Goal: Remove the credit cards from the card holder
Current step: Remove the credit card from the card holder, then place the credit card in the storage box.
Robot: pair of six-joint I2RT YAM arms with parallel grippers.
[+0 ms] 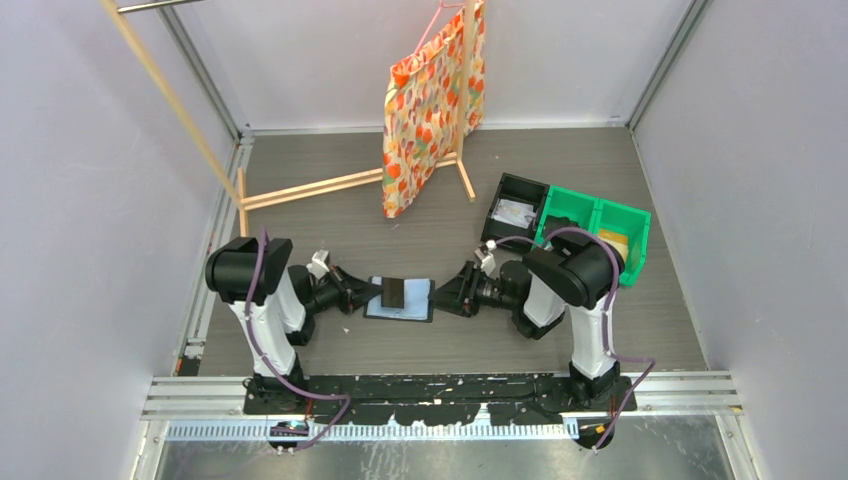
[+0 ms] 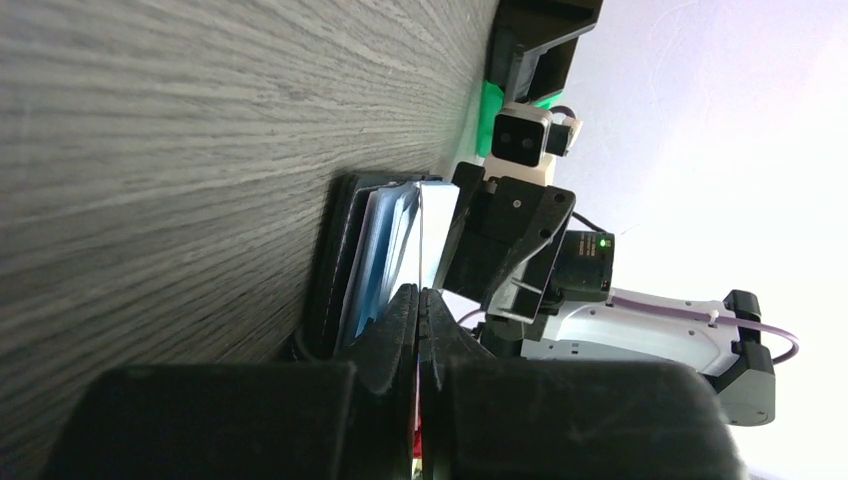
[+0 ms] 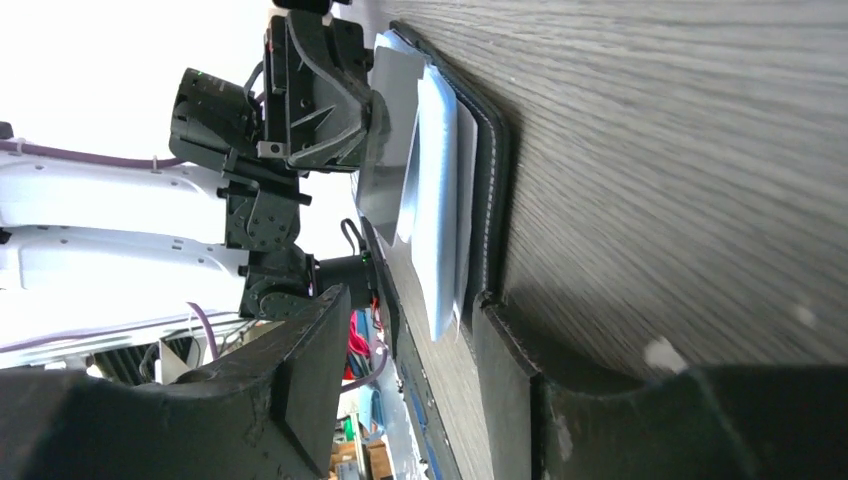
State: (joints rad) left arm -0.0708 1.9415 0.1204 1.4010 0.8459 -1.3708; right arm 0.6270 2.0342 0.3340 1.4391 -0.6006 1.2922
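The card holder [image 1: 412, 300] lies open on the table between my two grippers, blue-grey inside, with a dark card across the middle. My left gripper [image 2: 420, 293] is shut on the edge of that thin credit card [image 3: 385, 130], which tilts up off the holder's pockets [image 3: 437, 200]. My right gripper [image 3: 415, 320] stands open at the holder's opposite end. One of its fingers [image 3: 520, 390] lies low on the table against the holder's black rim [image 3: 495, 190], and nothing sits between the jaws.
A black bin [image 1: 515, 205] and green bins [image 1: 600, 228] stand at the back right. A patterned orange bag [image 1: 430, 100] hangs on a wooden rack [image 1: 300, 188] at the back. White walls close in both sides.
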